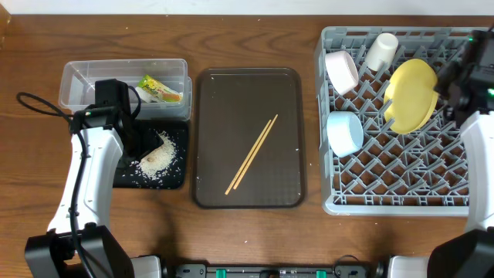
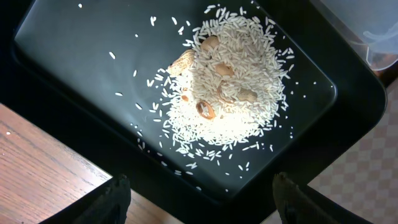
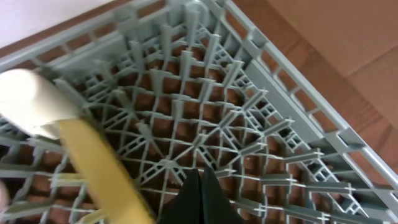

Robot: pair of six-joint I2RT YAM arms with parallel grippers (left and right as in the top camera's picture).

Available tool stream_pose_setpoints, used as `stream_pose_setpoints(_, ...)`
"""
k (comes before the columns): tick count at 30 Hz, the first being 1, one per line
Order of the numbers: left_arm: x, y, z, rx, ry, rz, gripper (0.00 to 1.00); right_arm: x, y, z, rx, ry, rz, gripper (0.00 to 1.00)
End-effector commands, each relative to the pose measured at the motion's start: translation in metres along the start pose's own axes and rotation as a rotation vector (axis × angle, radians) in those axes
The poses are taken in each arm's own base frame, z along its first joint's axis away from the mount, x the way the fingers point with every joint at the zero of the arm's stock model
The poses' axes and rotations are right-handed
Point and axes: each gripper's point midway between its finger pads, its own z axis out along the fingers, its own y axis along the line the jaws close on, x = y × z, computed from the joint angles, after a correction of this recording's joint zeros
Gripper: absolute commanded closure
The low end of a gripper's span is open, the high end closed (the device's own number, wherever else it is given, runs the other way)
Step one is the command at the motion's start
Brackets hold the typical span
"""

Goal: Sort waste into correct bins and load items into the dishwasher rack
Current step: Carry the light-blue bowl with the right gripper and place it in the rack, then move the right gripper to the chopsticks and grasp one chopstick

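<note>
The rice scraps point(image 2: 230, 87) are seen heaped in a loose white pile on the black tray point(image 2: 74, 56). A few tan, nut-like pieces are mixed in, and stray grains are scattered around the heap. The yellow-green snack wrapper point(image 1: 160, 89) is found lying in the clear tub point(image 1: 77, 76), which is set touching the far side of the black tray at the left of the bench point(image 1: 255, 31). The chopsticks point(image 1: 252, 154) are laid side by side, diagonally, on the brown tray point(image 1: 247, 93) in the middle.

In the grey rack point(image 1: 401, 193) at the right, the yellow plate point(image 1: 411, 94) is stood on edge among the pegs. The white cup point(image 1: 381, 51) is tipped over near the far rim. The white bowl point(image 1: 342, 71), faintly pink, and the light blue bowl point(image 1: 345, 133) are propped on their sides along the left wall.

The bench is finished in brown wood grain. Only bare pegs are shown at the near end of the rack, and a strip of bare bench is left between the brown tray and the rack.

The left gripper point(image 2: 202, 205) is held above the middle of the black tray, its fingers spread wide with nothing between them. The right gripper point(image 3: 200, 199) is held over the rack just beside the plate, its fingers pressed together on nothing.
</note>
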Motion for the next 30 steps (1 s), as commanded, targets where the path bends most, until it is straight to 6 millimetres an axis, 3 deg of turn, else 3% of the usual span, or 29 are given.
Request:
stream_pose_setpoints(1,-0.005,0.002,-0.007,-0.003,-0.029,-0.014,0.24,0.016,0.005,0.022,-0.035,0.078,0.004,0.99)
stream_pose_setpoints(3,-0.005,0.002,-0.007,-0.003,-0.029,-0.014,0.24,0.028,0.015,0.032,-0.085,0.132,-0.004,0.99)
stream_pose_setpoints(6,-0.005,0.002,-0.007,-0.003,-0.028,-0.014,0.24,0.046,0.047,0.037,-0.262,0.208,-0.074,0.99)
stream_pose_setpoints(9,-0.005,0.002,-0.007,-0.003,-0.028,-0.014,0.24,0.057,0.082,0.025,-0.49,0.246,-0.169,0.99)
stream_pose_setpoints(12,-0.005,0.002,-0.007,-0.003,-0.029,-0.014,0.24,0.063,0.101,0.011,-0.64,0.253,-0.233,0.99)
stream_pose_setpoints(22,-0.005,0.002,-0.007,-0.003,-0.029,-0.014,0.24,0.062,0.091,0.009,-0.589,0.248,-0.243,0.99)
stream_pose_setpoints(26,-0.005,0.002,-0.007,-0.003,-0.029,-0.014,0.24,0.044,0.082,-0.007,-0.555,0.173,-0.244,0.99)
stream_pose_setpoints(30,-0.005,0.002,-0.007,-0.003,-0.029,-0.014,0.24,0.019,0.075,-0.039,-0.554,0.06,-0.243,0.98)
